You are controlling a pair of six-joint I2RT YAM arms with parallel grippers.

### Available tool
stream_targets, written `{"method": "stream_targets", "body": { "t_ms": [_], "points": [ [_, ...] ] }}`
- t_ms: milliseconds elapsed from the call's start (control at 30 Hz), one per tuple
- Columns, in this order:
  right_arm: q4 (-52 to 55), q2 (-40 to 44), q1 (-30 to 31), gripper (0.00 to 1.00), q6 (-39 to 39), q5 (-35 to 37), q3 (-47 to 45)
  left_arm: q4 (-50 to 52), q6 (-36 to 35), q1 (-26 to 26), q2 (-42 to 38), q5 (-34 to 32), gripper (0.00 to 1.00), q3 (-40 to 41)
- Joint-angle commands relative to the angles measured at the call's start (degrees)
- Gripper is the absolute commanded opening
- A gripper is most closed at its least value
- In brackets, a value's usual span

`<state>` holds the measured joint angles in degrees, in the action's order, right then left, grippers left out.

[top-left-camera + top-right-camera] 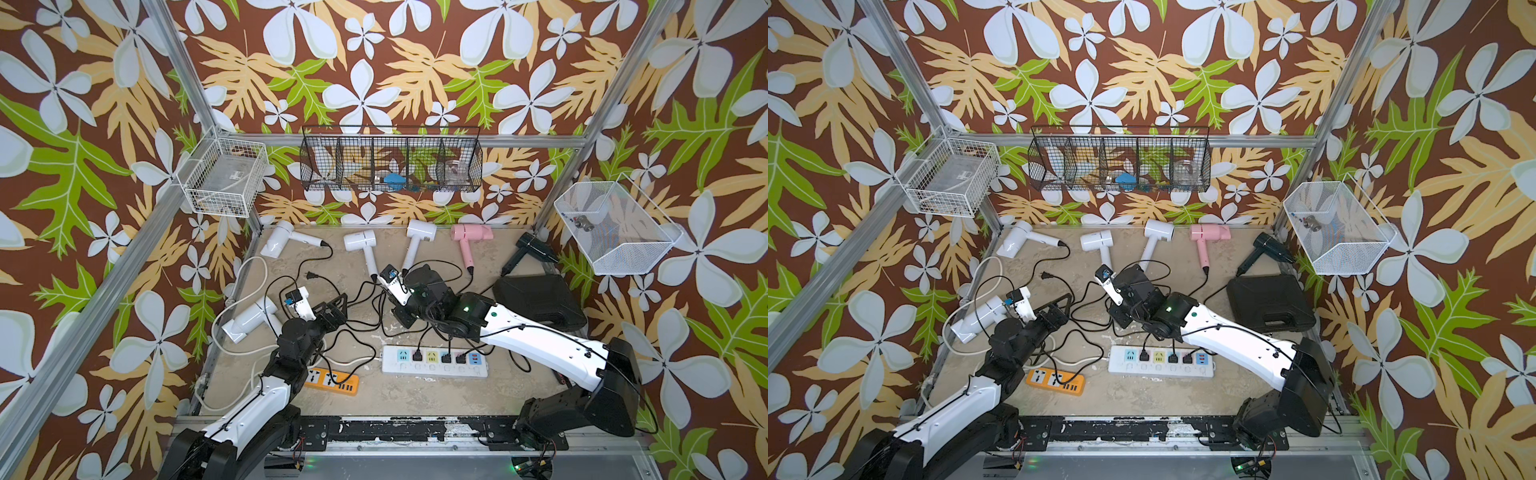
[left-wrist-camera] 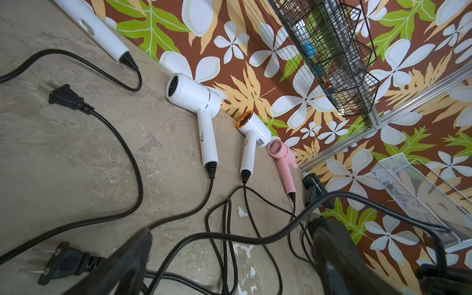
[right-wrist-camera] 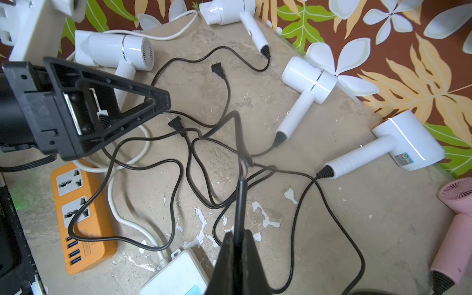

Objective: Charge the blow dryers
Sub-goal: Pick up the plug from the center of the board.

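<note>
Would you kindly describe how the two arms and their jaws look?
The left arm and right arm have white shells, black joints and a thin black cable along each shell. The jaws are black triangular open frames. A green light glows on the right arm.

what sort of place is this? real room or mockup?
Probably a staged robot test cell: aluminium frame post, floral printed backdrop on the walls, left arm and right arm mounted at the tabletop's front edge.
</note>
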<state>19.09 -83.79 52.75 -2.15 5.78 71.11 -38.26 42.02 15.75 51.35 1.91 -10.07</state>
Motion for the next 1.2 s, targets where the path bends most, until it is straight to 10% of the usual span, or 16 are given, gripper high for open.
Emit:
{"method": "stream_targets", "body": {
  "t_ms": [0,467,833,1167],
  "points": [
    [-2.19,0.66,-0.28,0.00,-0.98,-0.76,-0.74,-0.15,-0.40,-0.18,-0.85,-0.85,1.00,0.31],
    [-6.61,12.97,-9.69,0.00,-6.75,0.15,1.46,0.09,-0.62,-0.13,-1.69,-1.19,1.00,0.59],
    [-10.20,8.33,-11.71,0.00,-7.84,-4.68,16.82,0.16,-1.24,-0.15,-1.78,-1.39,1.00,0.53],
    [-13.29,8.49,-12.01,0.00,-9.97,-5.35,12.67,-2.73,-2.96,-0.02,-1.61,4.37,1.00,0.24]
  ]
}}
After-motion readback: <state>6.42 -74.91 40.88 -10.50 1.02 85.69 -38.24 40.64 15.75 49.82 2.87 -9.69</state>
